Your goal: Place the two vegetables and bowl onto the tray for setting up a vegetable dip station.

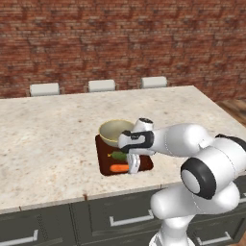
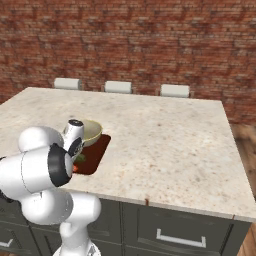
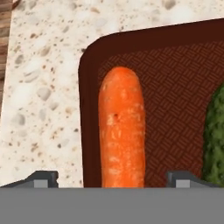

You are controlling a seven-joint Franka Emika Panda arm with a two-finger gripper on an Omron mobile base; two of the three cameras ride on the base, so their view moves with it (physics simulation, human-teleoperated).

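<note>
arm bent low over the tray [image 1: 102, 166]; claw [image 3: 113, 177] spread, pointing down, straddling the carrot [image 3: 121, 131]

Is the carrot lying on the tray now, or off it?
On it. In the hand view the carrot lies flat inside the tray rim, between the open gripper fingertips, which stand clear of it.

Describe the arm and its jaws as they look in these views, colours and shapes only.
The arm is glossy white, built of rounded tubular links with dark black rings at the joints. Its gripper has a black-banded white body. In the hand view the jaws end in small dark grey, blocky tips. No cables or markings are visible.
</note>
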